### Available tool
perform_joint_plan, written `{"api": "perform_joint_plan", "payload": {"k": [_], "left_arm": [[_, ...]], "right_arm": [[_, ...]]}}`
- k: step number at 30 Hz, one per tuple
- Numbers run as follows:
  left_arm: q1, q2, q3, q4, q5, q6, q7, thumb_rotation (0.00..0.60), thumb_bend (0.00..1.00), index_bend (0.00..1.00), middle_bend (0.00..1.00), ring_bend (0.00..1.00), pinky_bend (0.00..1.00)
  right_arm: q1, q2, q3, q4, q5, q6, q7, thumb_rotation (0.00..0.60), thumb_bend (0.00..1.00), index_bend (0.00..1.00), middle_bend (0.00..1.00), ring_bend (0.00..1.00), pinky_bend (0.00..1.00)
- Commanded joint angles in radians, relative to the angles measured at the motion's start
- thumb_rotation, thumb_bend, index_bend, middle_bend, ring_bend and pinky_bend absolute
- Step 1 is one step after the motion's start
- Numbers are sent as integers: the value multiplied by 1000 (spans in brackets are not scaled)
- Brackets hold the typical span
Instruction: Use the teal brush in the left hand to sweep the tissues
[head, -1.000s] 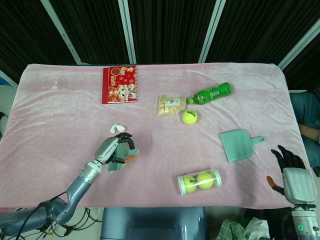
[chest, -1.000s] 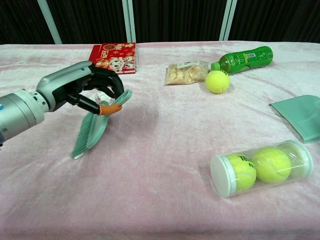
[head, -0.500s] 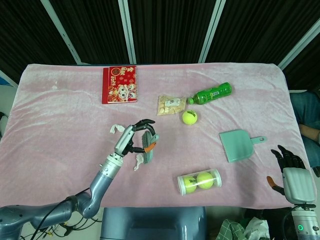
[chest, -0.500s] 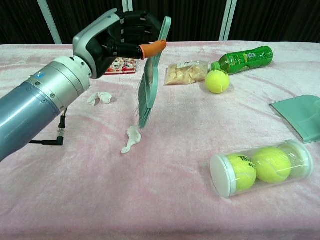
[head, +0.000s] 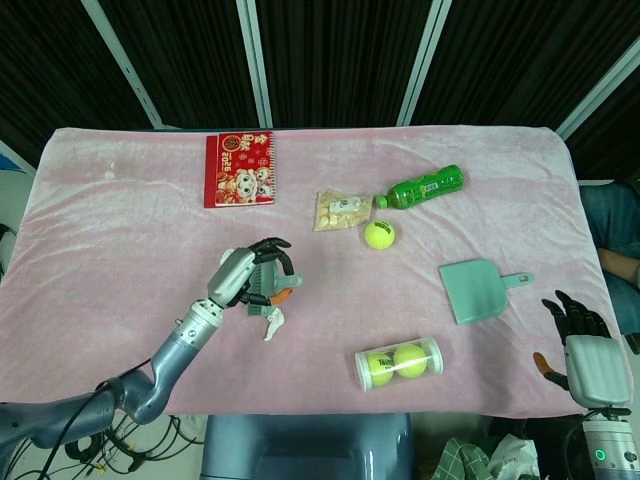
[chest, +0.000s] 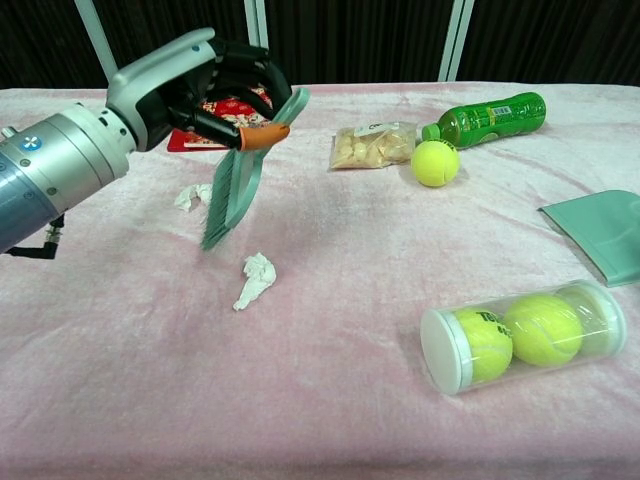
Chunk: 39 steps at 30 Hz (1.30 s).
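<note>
- The left hand grips the teal brush, bristles down, well above the pink cloth.
- One tissue lies just in front of the bristles; another tissue lies beside them, on the arm's side.
- The right hand, well apart from the brush at the cloth's edge, holds nothing, fingers spread.
</note>
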<state>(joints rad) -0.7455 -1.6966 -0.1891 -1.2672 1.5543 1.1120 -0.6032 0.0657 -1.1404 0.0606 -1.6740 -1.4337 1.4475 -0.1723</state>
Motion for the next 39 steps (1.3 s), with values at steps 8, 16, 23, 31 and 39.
{"api": "perform_joint_plan", "payload": {"k": [8,16,23,31,39], "left_arm": [[-10,21,58,-68,-41,-109,-56,600,423,625,602,214,302],[10,-101,49,14,-42,-24,-36,600,423,629,600,213,305],[19,-239,2,129,-39,95,-68,600,423,635,612,234,342],[20,-374,-42,243,-7,251,-194,600,423,635,612,242,367],[-17,-272,-83,233,-9,205,-134,600,423,638,611,244,372]], "right_arm": [[0,1,1,-1,3,-2,4,600,172,192,87,136,177],[0,3,1,-1,1,-1,14,600,171,192,87,136,177],[0,4,0,-1,0,-2,18,600,171,192,87,137,177],[0,5,1,-2,4,-3,19,600,172,193,87,136,177],[0,5,1,-4,9,-6,17,600,171,192,87,136,177]]}}
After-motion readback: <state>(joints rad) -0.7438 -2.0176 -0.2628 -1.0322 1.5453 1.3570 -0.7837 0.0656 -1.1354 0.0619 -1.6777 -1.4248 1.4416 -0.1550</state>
